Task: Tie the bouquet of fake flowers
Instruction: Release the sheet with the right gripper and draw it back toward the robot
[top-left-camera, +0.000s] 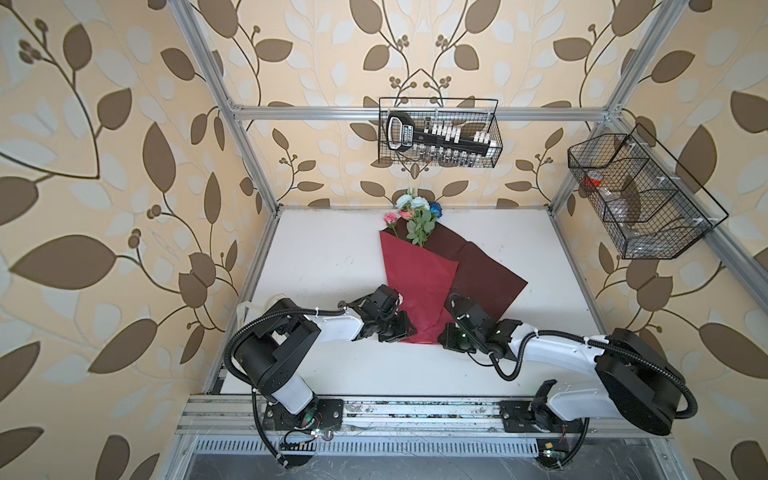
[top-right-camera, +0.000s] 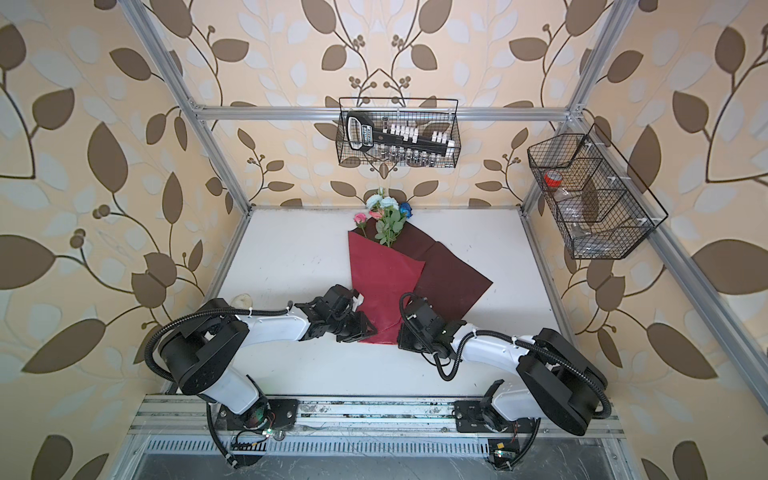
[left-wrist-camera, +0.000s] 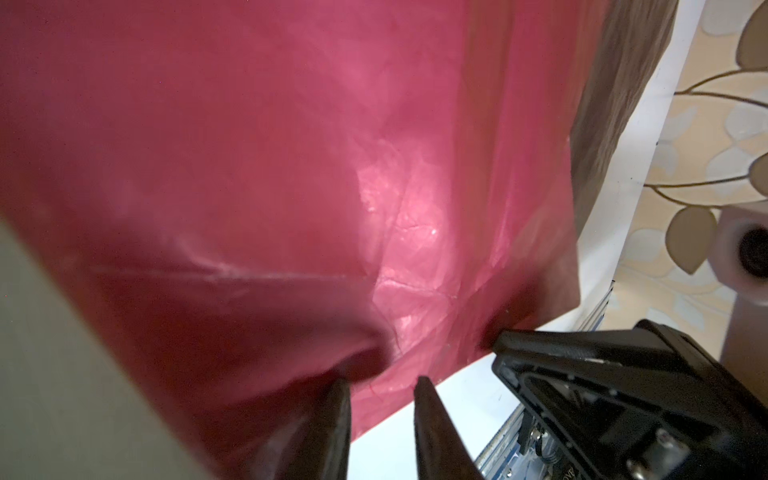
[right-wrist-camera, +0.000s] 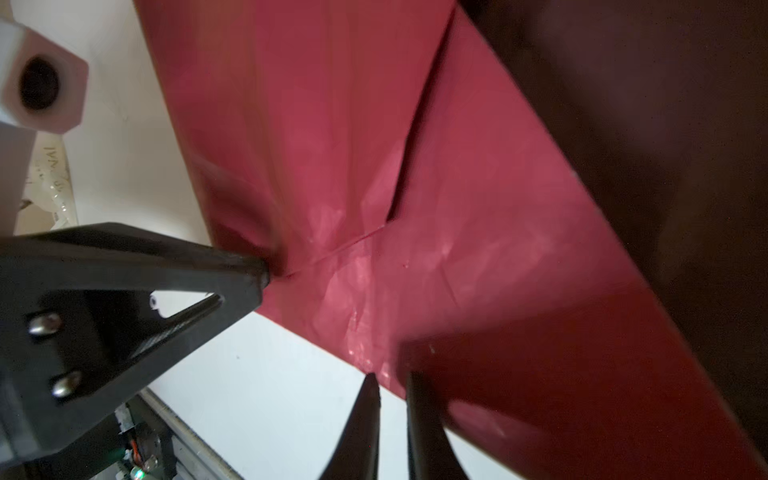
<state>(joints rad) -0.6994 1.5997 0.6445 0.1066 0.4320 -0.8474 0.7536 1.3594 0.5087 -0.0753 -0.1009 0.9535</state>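
The bouquet of fake flowers (top-left-camera: 419, 220) (top-right-camera: 388, 216) lies at the back of the white table, its pink, pale-blue and dark-blue blooms sticking out of a red wrapping sheet (top-left-camera: 415, 282) (top-right-camera: 382, 282) folded into a cone. The stems are hidden inside. My left gripper (top-left-camera: 407, 330) (left-wrist-camera: 382, 381) is at the cone's lower left edge. A fold of sheet (left-wrist-camera: 291, 166) drapes over one finger and the edge runs between the tips. My right gripper (top-left-camera: 442, 334) (right-wrist-camera: 392, 376) pinches the sheet's (right-wrist-camera: 332, 124) lower right edge, its jaws nearly together.
A wire basket (top-left-camera: 440, 133) with a tool set hangs on the back wall. Another wire basket (top-left-camera: 636, 195) hangs on the right post. A cream object (top-right-camera: 243, 300) lies behind the left arm. Aluminium frame posts stand at the table's corners, and a rail runs along its front.
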